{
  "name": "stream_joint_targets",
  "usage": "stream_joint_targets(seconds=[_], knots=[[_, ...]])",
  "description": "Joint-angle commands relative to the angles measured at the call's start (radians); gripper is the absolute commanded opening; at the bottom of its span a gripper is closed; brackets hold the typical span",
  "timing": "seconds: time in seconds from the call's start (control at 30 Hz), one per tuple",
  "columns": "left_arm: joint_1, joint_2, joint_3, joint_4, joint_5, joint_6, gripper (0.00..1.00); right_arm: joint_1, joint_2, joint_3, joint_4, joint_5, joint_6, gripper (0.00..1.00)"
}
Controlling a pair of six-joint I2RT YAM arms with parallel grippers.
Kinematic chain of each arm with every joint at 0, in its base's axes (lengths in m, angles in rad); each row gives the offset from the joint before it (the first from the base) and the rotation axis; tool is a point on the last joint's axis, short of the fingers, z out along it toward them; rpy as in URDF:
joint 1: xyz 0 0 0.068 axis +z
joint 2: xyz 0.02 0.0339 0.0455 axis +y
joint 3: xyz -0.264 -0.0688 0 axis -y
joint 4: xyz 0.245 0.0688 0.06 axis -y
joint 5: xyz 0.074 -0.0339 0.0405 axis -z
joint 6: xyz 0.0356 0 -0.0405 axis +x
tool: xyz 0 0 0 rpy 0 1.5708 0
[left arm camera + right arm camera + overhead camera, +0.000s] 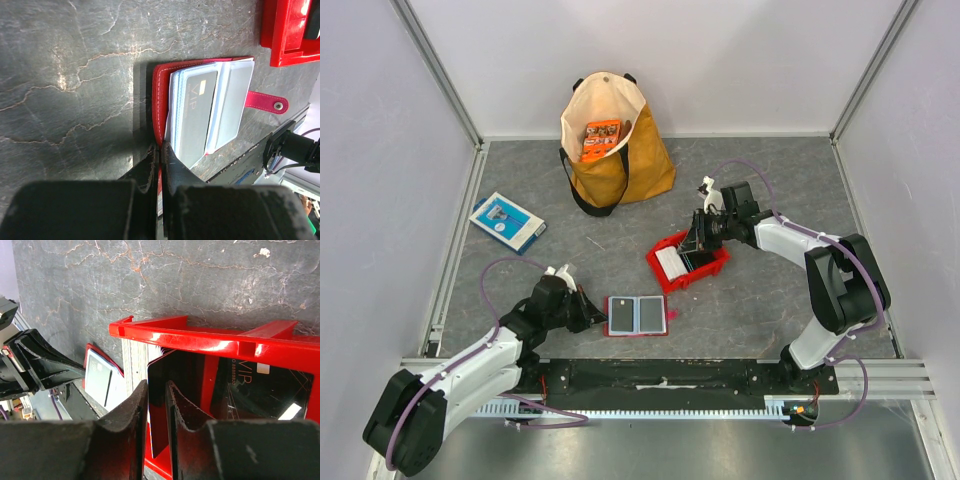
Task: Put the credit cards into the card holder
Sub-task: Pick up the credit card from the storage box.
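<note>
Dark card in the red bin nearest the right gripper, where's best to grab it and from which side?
Probably its top edge, coming down from above with one finger on each flat face. The dark card stands on edge inside the red bin, whose walls block its sides and bottom; only that upper edge is free.

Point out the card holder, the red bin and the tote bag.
card holder (161, 95): left wrist view, red cover edge.
red bin (200, 337): right wrist view, top rim.
tote bag (640, 165): top external view, mustard side.
</note>
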Motion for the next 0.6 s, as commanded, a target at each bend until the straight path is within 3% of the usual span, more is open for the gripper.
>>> stream_joint_targets(seconds=[0.0, 0.57], knots=[[-0.002, 0.004, 0.024, 0.027, 0.021, 0.014, 0.02, 0.005, 0.001, 0.018, 0.019, -0.058, 0.019, 0.26], [-0.003, -0.007, 0.023, 0.021, 0.021, 0.014, 0.02, 0.005, -0.008, 0.027, -0.01, -0.005, 0.011, 0.25]])
